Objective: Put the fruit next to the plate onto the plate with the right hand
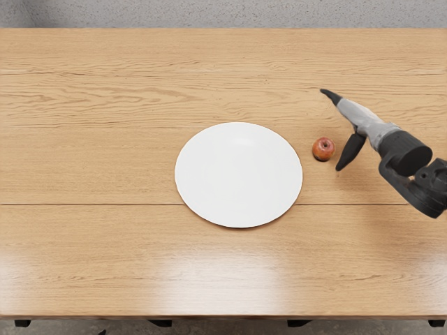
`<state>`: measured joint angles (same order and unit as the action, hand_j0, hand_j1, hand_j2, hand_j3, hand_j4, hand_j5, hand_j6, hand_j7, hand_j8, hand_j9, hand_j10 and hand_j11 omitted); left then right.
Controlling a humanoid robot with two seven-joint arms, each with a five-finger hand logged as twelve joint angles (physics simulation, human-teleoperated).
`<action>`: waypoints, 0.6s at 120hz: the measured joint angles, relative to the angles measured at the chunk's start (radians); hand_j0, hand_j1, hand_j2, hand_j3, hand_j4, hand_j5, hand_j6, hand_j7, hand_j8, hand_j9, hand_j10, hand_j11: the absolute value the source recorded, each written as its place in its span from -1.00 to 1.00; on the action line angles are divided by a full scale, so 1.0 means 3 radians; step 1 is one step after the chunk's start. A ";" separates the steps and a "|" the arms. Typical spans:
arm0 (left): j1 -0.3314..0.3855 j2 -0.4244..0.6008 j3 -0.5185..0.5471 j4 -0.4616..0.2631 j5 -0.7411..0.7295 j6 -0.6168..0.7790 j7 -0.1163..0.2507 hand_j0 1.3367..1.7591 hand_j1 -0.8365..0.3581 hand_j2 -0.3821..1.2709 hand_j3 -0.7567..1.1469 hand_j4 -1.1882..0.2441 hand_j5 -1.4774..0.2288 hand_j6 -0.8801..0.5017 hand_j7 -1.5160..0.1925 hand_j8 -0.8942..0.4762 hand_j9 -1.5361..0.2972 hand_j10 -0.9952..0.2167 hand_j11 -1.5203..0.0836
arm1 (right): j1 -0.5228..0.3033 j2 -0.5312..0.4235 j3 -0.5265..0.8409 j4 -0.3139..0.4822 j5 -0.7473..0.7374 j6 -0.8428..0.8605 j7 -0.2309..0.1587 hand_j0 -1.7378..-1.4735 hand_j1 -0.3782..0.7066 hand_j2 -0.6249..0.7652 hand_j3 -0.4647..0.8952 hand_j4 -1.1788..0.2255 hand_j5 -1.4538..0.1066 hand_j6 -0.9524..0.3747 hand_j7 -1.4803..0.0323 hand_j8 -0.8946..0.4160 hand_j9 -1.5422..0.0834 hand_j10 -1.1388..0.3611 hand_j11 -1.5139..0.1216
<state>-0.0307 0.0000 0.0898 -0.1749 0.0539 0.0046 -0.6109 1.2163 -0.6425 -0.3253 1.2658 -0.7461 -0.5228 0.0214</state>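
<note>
A small red apple (323,149) lies on the wooden table just right of a round white plate (238,174), a short gap between them. My right hand (342,129) comes in from the right edge and hovers just right of the apple, not touching it. Its fingers (331,95) are spread, one pointing up and left, while the dark thumb (349,152) points down beside the fruit. The hand holds nothing. The plate has nothing on it.
The wooden table (105,139) fills the view, with its front edge near the bottom of the picture and a grey floor strip beyond the far edge.
</note>
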 joint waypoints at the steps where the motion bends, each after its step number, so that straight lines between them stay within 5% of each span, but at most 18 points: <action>1: 0.0000 0.0000 0.0000 0.0000 0.0000 0.0000 0.0000 0.52 0.96 -0.53 -0.21 0.64 0.72 0.26 0.76 0.29 0.66 0.63 0.88 | 0.0005 0.0002 -0.0003 0.0002 -0.0010 -0.0009 -0.0005 -0.40 -0.94 -0.10 -0.32 0.67 0.86 0.42 0.95 0.35 0.89 0.51 0.84; 24: -0.0004 0.0000 -0.0002 0.0000 0.0000 0.0000 0.0000 0.52 0.96 -0.53 -0.21 0.64 0.72 0.26 0.76 0.29 0.66 0.63 0.88 | 0.0058 0.0160 -0.0067 -0.0030 -0.0102 -0.0104 -0.0069 -0.40 -0.90 -0.10 -0.32 0.65 0.83 0.40 0.92 0.33 0.86 0.49 0.82; 72: -0.0056 0.0000 0.0002 0.0000 0.0000 0.0000 0.0000 0.52 0.96 -0.54 -0.21 0.64 0.72 0.26 0.76 0.29 0.66 0.63 0.88 | 0.0075 0.0434 -0.0156 -0.0303 -0.0086 -0.0115 -0.0587 -0.40 -0.50 -0.16 -0.32 0.39 0.53 0.13 0.61 0.06 0.58 0.25 0.53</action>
<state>-0.0476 0.0000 0.0903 -0.1749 0.0538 0.0046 -0.6109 1.2390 -0.5122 -0.3722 1.1749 -0.7718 -0.5574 -0.1547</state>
